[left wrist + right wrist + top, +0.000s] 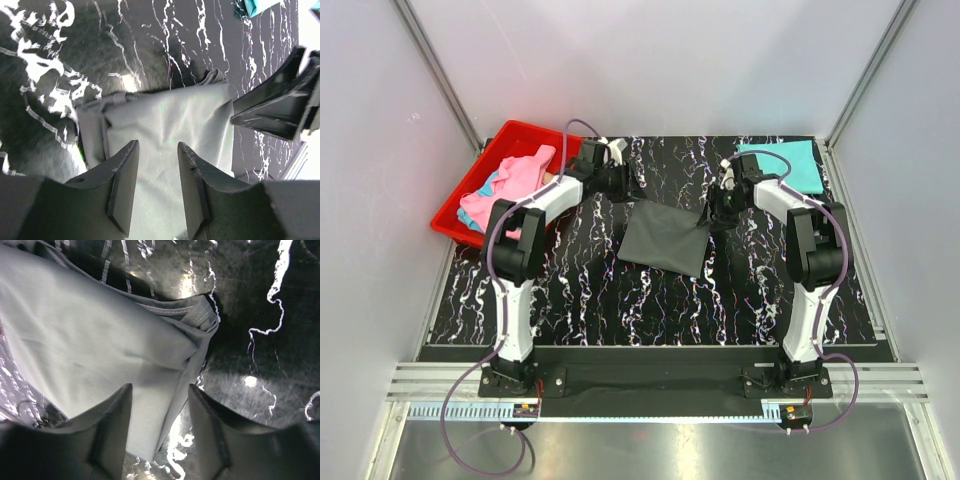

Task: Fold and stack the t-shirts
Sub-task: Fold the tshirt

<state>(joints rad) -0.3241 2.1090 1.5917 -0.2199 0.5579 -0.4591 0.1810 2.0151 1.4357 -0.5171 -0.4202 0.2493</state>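
A dark charcoal grey t-shirt point(663, 238) lies folded into a rough square in the middle of the table. My left gripper point(628, 187) hovers at its far left corner. In the left wrist view the gripper point(157, 160) is open, and grey cloth point(170, 120) lies flat below the gap. My right gripper point(713, 217) sits at the shirt's far right corner. In the right wrist view it point(160, 405) is open over the shirt's folded edge point(100, 350), gripping nothing. A teal t-shirt point(787, 163) lies folded at the back right.
A red bin point(470, 215) at the back left holds crumpled pink point(520, 175) and light blue cloth. The table top point(620, 300) is black with white marbling. Grey walls close in the back and both sides. The right gripper's fingers point(280, 105) show in the left wrist view.
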